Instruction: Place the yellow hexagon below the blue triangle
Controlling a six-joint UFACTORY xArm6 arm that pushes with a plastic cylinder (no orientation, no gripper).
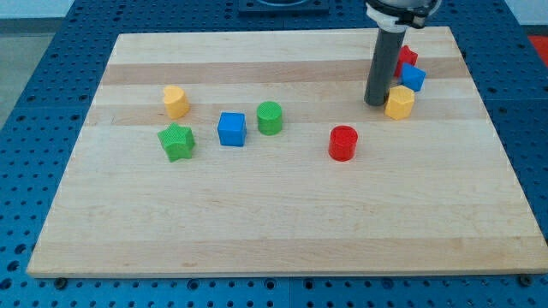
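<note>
A yellow hexagon (399,102) lies near the view's upper right of the wooden board (274,222). A blue triangle (413,78) lies just above it and slightly to its right, touching or almost touching it. My tip (375,103) rests on the board right at the hexagon's left side. The dark rod rises from it and hides part of a red block (407,57) that lies above the blue triangle.
A second yellow block (175,101) lies at the left, with a green star (176,141) below it. A blue cube (231,129) and a green cylinder (270,117) lie left of centre. A red cylinder (342,142) lies below and left of my tip.
</note>
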